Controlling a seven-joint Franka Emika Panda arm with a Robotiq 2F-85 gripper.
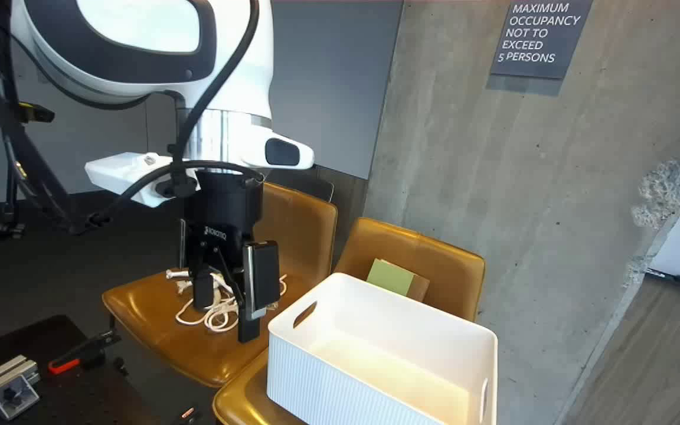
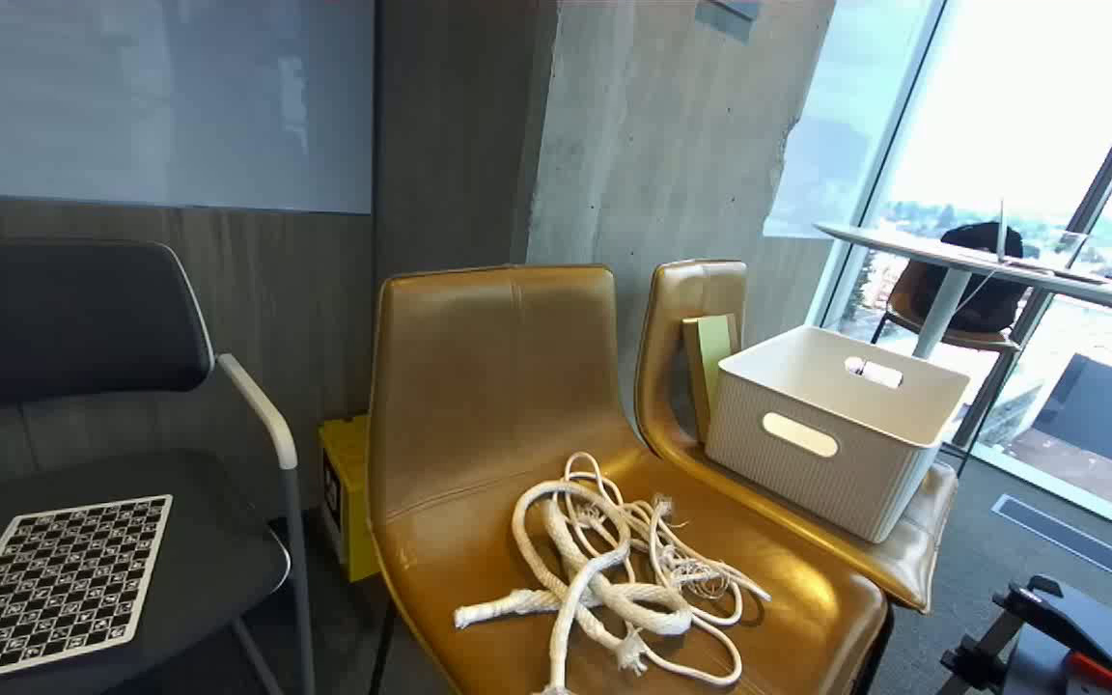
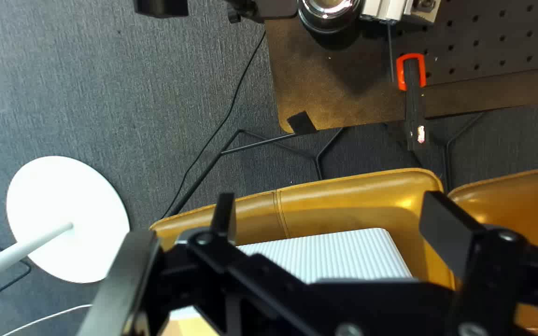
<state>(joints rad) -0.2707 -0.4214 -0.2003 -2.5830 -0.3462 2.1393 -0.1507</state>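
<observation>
Apparently limp, the rope point(image 2: 604, 587) lies on a chair point(image 2: 498, 386); next hangs the gripper point(image 1: 228, 310), jaws wide apart and empty; rightward, on another chair point(image 1: 449, 271), the white bin point(image 1: 328, 389) looks light and stiff, best pinched at its rim point(image 1: 303, 300).

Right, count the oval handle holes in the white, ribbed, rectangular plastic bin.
2: one handle hole in the end of the bin facing the tangled white braided rope, another handle hole in the opposite end. Neither is hidden.
</observation>
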